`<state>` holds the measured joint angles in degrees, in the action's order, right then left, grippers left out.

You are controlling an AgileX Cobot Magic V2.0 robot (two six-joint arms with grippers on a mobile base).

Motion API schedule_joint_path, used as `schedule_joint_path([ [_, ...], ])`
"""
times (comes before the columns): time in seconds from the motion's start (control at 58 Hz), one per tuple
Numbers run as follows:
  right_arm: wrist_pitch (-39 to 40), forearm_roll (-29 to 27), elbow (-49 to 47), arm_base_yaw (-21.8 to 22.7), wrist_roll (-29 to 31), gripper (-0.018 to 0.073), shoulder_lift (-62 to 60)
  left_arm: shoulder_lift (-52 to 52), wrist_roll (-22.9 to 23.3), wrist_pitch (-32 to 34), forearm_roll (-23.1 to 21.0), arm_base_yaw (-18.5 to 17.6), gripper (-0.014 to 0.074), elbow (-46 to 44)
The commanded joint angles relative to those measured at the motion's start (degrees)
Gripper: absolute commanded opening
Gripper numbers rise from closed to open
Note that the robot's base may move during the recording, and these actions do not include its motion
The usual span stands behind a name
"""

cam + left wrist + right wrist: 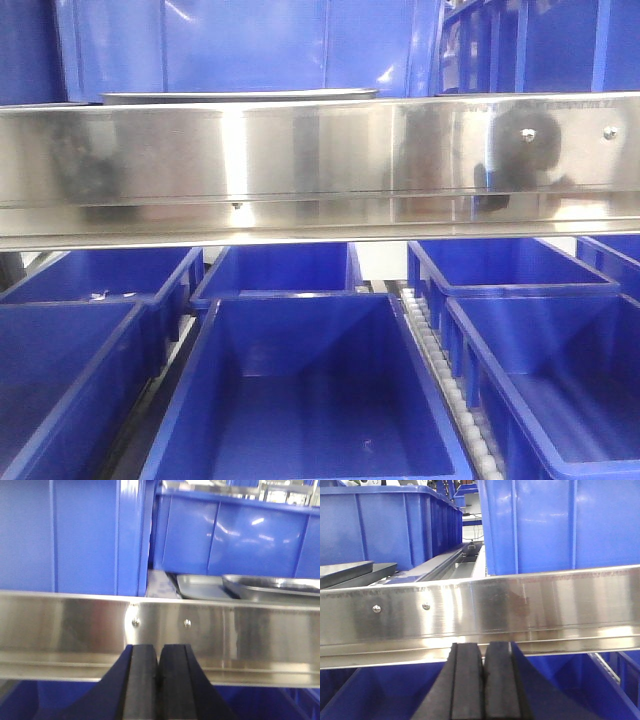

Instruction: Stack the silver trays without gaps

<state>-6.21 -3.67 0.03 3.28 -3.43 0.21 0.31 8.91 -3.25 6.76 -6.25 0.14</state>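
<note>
In the left wrist view two silver trays lie on the shelf beyond the steel rail: a flatter one (200, 586) and a second one (272, 586) resting partly over its right side, rim raised. A thin tray rim (240, 96) shows just above the rail in the front view. Grey tray edges (350, 572) show at the far left of the right wrist view. My left gripper (159, 647) is shut and empty, below and in front of the rail. My right gripper (483, 646) is shut and empty, also below the rail. Neither gripper shows in the front view.
A long brushed-steel rail (320, 165) runs across the whole width between the grippers and the trays. Tall blue bins (85, 535) stand behind and beside the trays. Open blue bins (310, 400) sit below the rail, with a roller track (440, 370) between them.
</note>
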Motion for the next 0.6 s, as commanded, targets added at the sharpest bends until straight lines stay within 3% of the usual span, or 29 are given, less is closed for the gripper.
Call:
schedule_joint_path([
  [0.0, 0.71, 0.0, -0.03, 0.03, 0.13, -0.0079, -0.21, -0.31, -0.2, 0.2, -0.64, 0.25, -0.0019, -0.14],
  [0.586, 0.71, 0.0, -0.03, 0.03, 0.13, -0.0079, -0.21, -0.31, -0.2, 1.25, -0.64, 0.25, -0.0019, -0.14],
])
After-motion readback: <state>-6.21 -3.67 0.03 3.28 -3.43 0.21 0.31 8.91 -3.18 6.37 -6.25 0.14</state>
